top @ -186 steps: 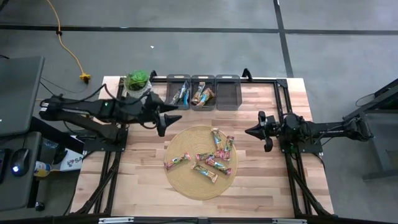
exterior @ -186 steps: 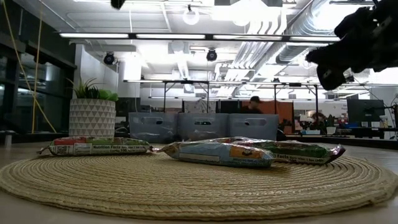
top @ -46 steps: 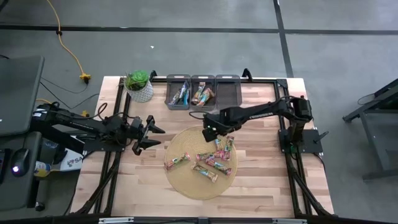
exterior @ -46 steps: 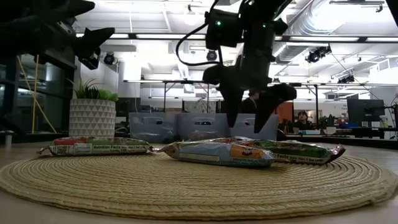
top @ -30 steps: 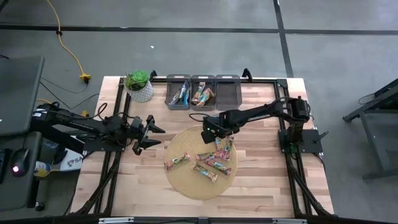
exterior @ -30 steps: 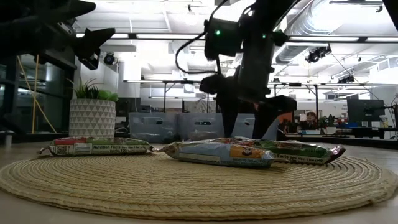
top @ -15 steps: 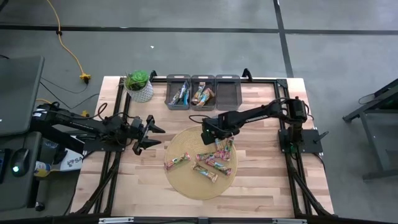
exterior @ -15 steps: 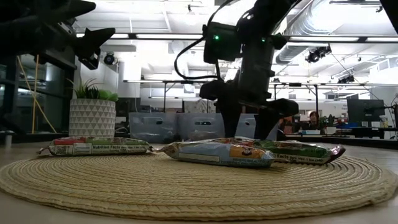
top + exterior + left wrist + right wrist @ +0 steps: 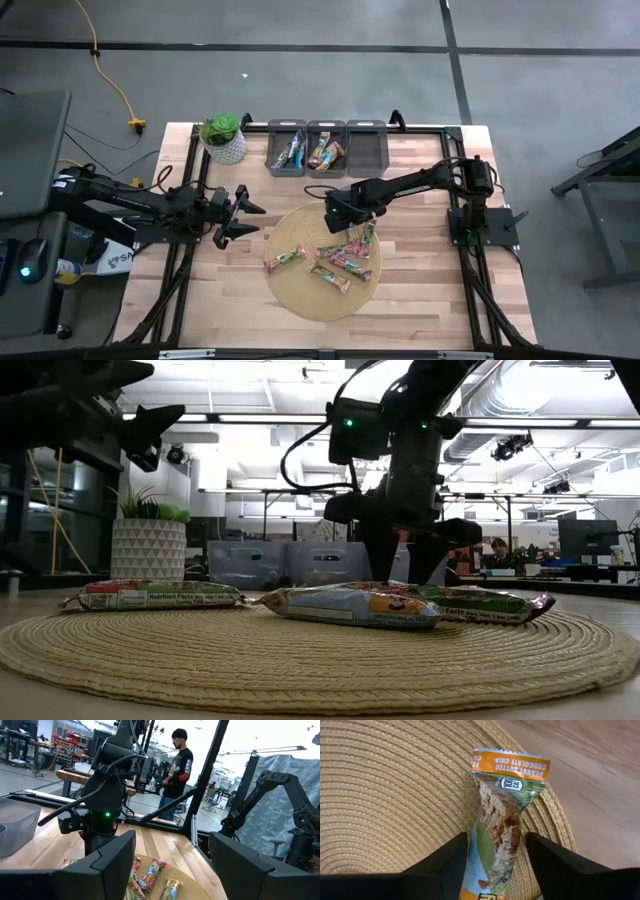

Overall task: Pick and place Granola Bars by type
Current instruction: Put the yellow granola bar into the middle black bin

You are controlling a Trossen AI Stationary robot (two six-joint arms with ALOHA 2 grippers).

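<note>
Several granola bars lie on a round woven mat (image 9: 300,295). My right gripper (image 9: 350,226) points down over the mat's far part. It is open, with one finger on each long side of a green-and-orange bar (image 9: 502,810) that lies flat on the mat. In the low view that gripper (image 9: 400,570) stands behind the near bars (image 9: 350,605). Other bars lie farther along the mat (image 9: 284,259) (image 9: 345,264). My left gripper (image 9: 245,215) hangs open above the table, left of the mat, holding nothing. My right gripper comes at the green-and-orange bar from above, its fingers (image 9: 445,865) across the bar, close beside the two long edges (image 9: 480,845) near the bar's middle. Whether the fingers touch the wrapper I cannot tell. The bar lies flat on the mat.
Three grey bins stand in a row at the table's far edge: the left one (image 9: 288,148) and the middle one (image 9: 326,148) hold bars, the right one (image 9: 366,148) shows none. A potted plant (image 9: 222,135) stands at the far left. A person (image 9: 176,767) stands beyond the table.
My right gripper's fingers have moved apart around the green-and-orange bar, down at the mat's far part. The bars lie where they were.
</note>
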